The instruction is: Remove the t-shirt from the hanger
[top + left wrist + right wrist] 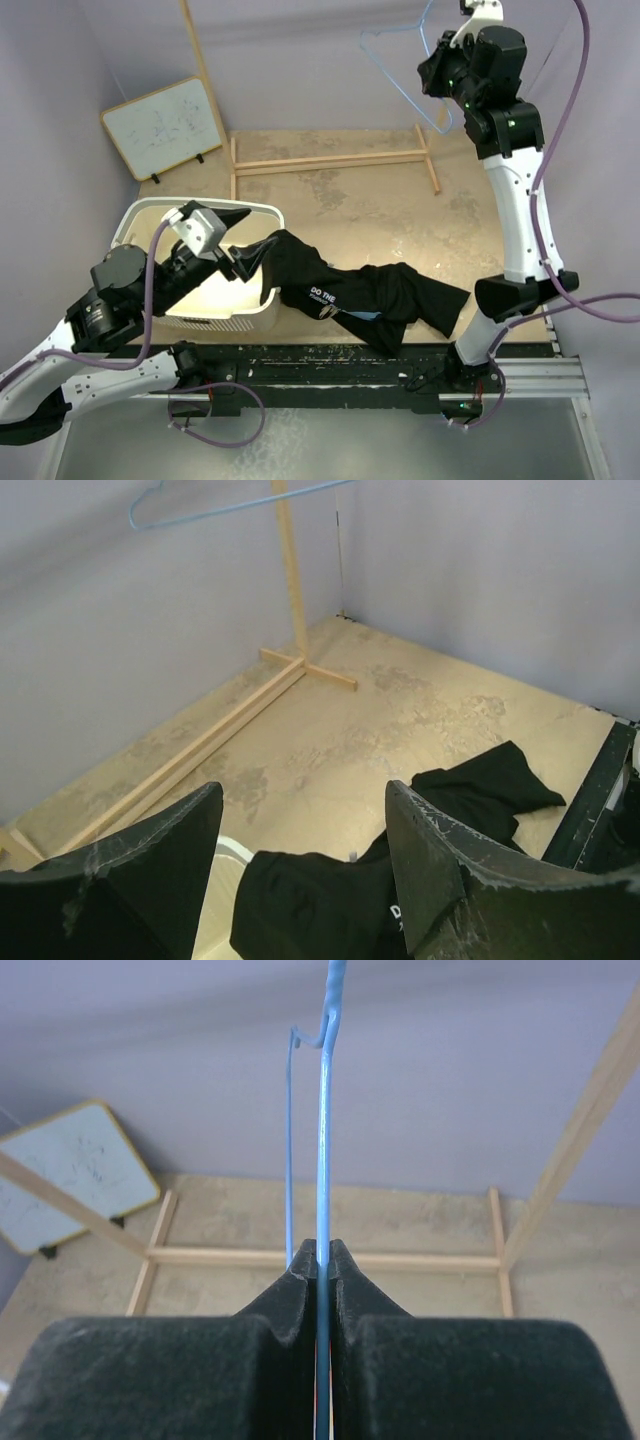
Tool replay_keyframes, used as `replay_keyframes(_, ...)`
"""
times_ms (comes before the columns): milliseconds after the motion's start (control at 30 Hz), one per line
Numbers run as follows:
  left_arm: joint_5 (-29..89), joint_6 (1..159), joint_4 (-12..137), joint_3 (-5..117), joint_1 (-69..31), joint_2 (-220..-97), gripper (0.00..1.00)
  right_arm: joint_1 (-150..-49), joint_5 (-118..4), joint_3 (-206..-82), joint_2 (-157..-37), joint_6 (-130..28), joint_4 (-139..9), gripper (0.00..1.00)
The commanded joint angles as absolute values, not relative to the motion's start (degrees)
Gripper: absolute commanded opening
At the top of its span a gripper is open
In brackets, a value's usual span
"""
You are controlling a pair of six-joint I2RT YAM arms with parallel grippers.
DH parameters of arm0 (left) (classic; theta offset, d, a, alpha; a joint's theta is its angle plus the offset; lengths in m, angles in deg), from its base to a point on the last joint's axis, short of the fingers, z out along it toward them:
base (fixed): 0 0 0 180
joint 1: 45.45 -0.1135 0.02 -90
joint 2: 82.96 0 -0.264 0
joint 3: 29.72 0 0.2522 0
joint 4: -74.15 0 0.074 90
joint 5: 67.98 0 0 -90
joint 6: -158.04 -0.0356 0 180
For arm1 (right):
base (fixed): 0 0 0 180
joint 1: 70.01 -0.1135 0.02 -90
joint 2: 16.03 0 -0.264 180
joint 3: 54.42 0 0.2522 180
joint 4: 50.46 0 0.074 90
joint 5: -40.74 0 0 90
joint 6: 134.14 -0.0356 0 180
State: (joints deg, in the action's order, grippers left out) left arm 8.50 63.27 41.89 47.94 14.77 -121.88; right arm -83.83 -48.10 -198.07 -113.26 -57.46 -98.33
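Right wrist | your right pincer (320, 1260) pinches hanger (324, 1110), held high at 1 o'clock to clear shirt (370, 290) | left pincer (300, 820) wide above shirt

Light is even and diffuse, from above; shadows on the table (350, 215) are soft and faint. Inside of the white basket (225, 310) blows out, brightest patch in the top view. T-shirt (300, 265) crushes to near-solid black, folds barely readable. Wrist views: left gripper (302, 800) fingers and right gripper (318, 1260) pads sit dark and slightly soft up close; hanger (323, 1160) wire is crisp against the wall (450, 1060).
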Motion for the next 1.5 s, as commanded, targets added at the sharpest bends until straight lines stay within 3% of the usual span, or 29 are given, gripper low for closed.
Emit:
replay_keyframes(0, 7.7, 67.9, 38.3, 47.5, 14.7, -118.4, 0.68, -84.0, -44.3, -206.3, -114.7, -54.9, -88.5, 0.0)
replay_keyframes(433, 4.6, 69.8, 33.5, 46.6, 14.7, -114.5, 0.68, -84.0, -45.1, -216.4, -124.6, -53.9, -88.1, 0.0)
replay_keyframes(967, 1.8, 73.0, 27.8, 46.1, 14.7, -110.5, 0.67, -83.9, -45.6, -217.5, -129.6, -54.1, -85.8, 0.0)
replay_keyframes(1033, 1.6, 73.2, 27.6, 45.9, 14.8, -110.5, 0.67, -83.9, -46.0, -215.3, -128.9, -54.2, -85.8, 0.12)
replay_keyframes(1133, 1.9, 73.5, 27.5, 45.7, 14.7, -110.8, 0.7, -83.9, -48.2, -209.9, -125.9, -54.9, -85.0, 0.45)
replay_keyframes(1200, 3.1, 73.3, 27.9, 45.7, 14.8, -111.7, 0.71, -83.9, -49.1, -204.8, -122.4, -55.7, -84.2, 0.82)
replay_keyframes(1233, 3.8, 73.2, 28.1, 45.8, 14.7, -112.5, 0.72, -83.9, -49.2, -201.8, -120.5, -56.1, -83.8, 0.96)
replay_keyframes(1467, 10.1, 73.0, 26.3, 49.3, 14.8, -125.4, 0.75, -83.9, -46.9, -175.9, -100.8, -59.1, -80.2, 0.99)
